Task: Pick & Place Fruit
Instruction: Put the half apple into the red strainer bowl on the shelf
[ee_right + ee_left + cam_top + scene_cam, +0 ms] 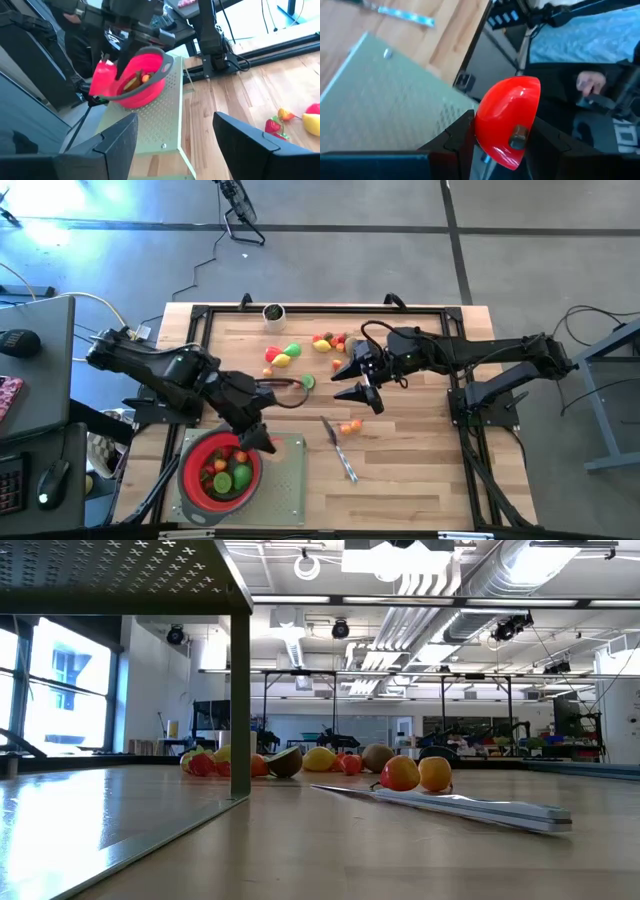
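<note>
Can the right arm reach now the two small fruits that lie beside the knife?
Probably yes. The right tool hangs open and empty over the table's middle, and the two small fruits beside the knife lie close below it on bare wood. The left tool is busy at the red strainer, out of the way.

One red strainer (220,475), one knife (340,450), one green tray (285,490), two arms.

Bare wood between knife (340,450) and right claw (362,380); passable.
</note>
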Robot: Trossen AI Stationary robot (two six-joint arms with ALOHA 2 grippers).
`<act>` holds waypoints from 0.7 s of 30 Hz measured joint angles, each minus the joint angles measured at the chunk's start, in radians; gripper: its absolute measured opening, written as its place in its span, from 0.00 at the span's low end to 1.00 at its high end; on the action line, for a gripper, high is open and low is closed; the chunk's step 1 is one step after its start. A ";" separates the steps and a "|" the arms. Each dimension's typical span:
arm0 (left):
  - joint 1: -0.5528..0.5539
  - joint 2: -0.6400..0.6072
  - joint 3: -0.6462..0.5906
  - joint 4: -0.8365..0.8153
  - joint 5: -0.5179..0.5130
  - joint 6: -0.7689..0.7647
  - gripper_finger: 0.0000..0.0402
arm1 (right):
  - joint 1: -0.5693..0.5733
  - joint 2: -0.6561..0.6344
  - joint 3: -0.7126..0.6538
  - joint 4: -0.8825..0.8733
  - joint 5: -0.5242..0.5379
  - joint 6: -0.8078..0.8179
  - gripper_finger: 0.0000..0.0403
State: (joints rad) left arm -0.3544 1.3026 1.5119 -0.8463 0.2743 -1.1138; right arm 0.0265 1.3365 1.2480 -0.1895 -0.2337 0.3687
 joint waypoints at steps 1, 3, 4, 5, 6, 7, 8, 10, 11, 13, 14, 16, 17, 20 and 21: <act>-0.006 0.000 0.020 -0.037 0.004 -0.012 0.33 | 0.000 0.000 0.000 0.000 0.000 0.000 0.62; -0.021 0.000 0.057 -0.124 0.008 -0.054 0.33 | 0.000 0.000 0.000 0.000 0.000 0.000 0.62; -0.032 0.000 0.070 -0.167 0.008 -0.074 0.33 | 0.000 0.000 0.000 0.000 0.000 0.000 0.62; -0.043 0.000 0.082 -0.203 0.007 -0.091 0.33 | 0.000 0.000 0.000 0.000 0.000 0.000 0.62; -0.055 -0.001 0.091 -0.236 0.004 -0.098 0.33 | 0.000 0.000 0.000 0.000 0.000 0.000 0.62; -0.071 -0.003 0.097 -0.267 0.000 -0.099 0.33 | 0.000 0.000 0.000 0.000 0.000 0.000 0.62; -0.093 -0.004 0.101 -0.287 -0.006 -0.100 0.33 | 0.000 0.000 0.000 0.000 0.002 0.000 0.62; -0.140 -0.008 0.106 -0.314 -0.041 -0.108 0.33 | 0.000 0.000 0.000 0.000 0.025 0.000 0.62; -0.166 -0.010 0.106 -0.334 -0.068 -0.119 0.33 | 0.000 0.000 0.000 0.000 0.036 0.000 0.62; -0.218 -0.012 0.106 -0.380 -0.134 -0.151 0.33 | 0.000 0.000 0.000 0.001 0.054 -0.001 0.62; -0.239 -0.012 0.106 -0.399 -0.166 -0.170 0.33 | 0.000 0.000 0.000 0.005 0.055 0.000 0.62; -0.275 -0.012 0.106 -0.463 -0.222 -0.209 0.33 | 0.000 0.000 0.000 0.018 0.055 -0.001 0.62; -0.293 -0.012 0.105 -0.488 -0.238 -0.231 0.33 | 0.000 0.000 0.000 0.025 0.055 -0.001 0.62; -0.323 -0.013 0.094 -0.528 -0.265 -0.282 0.33 | 0.000 0.000 0.000 0.053 0.063 -0.001 0.62; -0.324 -0.012 0.089 -0.529 -0.264 -0.285 0.33 | 0.000 0.000 0.000 0.059 0.069 -0.001 0.62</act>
State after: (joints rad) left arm -0.6780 1.2904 1.6011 -1.3755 0.0108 -1.3984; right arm 0.0261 1.3369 1.2480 -0.1303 -0.1645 0.3674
